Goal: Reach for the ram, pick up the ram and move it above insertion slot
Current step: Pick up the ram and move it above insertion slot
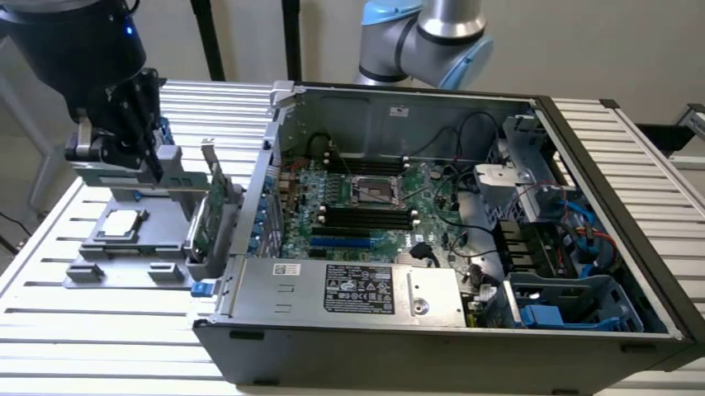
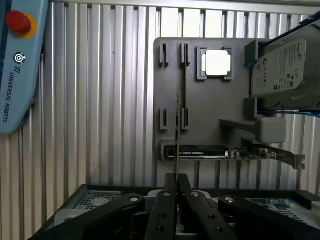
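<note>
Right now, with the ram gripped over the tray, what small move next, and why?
Probably a short straight lift. The gripper looks shut on the ram, edge-on above the grey tray, and an upright card stands between it and the open case toward the exterior view's right.

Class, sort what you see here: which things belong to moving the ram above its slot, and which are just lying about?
In the job: the ram, gripped edge-on in the shut hand; the black memory slots in the open computer case.
Lying about: hard drive, processor chip, expansion card, grey tray, teach pendant.
</note>
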